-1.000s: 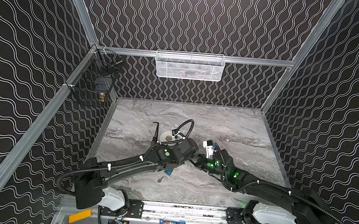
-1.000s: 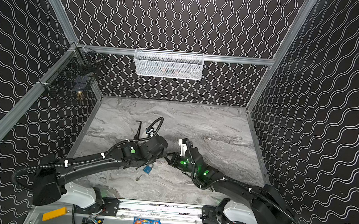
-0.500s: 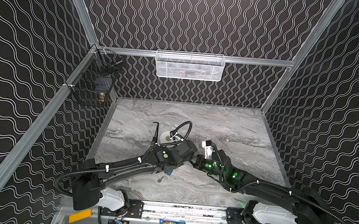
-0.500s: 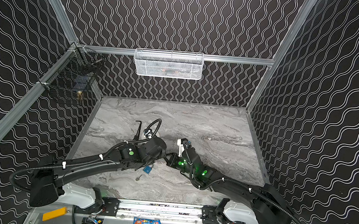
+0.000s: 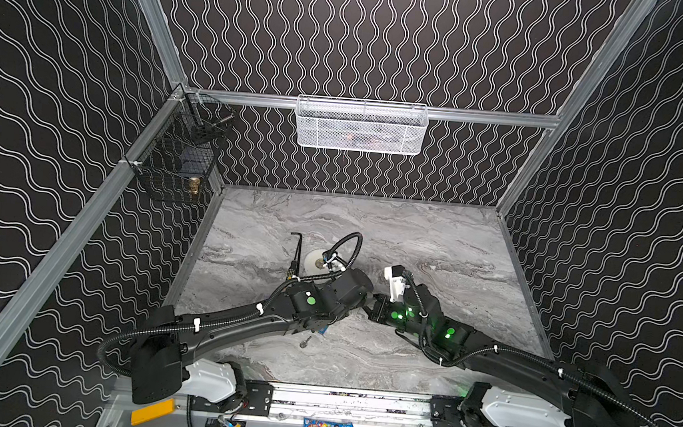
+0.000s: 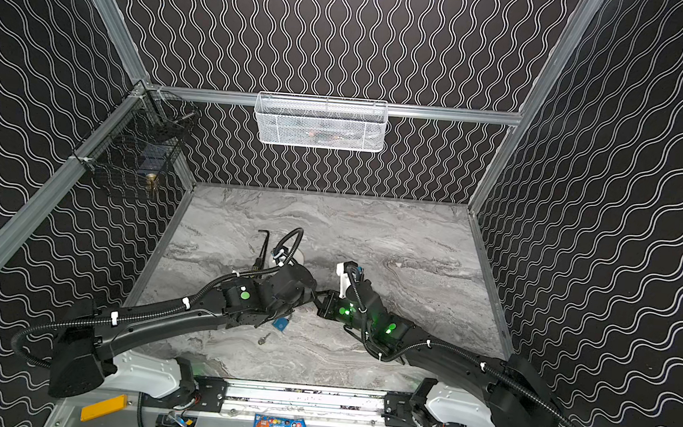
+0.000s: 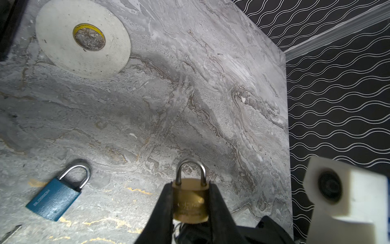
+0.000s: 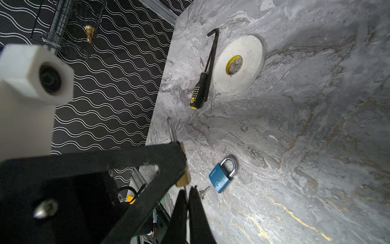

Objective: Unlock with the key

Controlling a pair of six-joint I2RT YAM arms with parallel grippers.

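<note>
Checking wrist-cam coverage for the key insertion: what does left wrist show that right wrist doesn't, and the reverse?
Only left wrist: the brass padlock face-on, with its shackle closed, clamped in the left gripper.
Only right wrist: the screwdriver, the hex key and the wire basket.
Both: the blue padlock, the tape roll, the brass padlock, which is edge-on in right wrist, and the right gripper just below its bottom edge (whether it holds a key is not visible).
</note>
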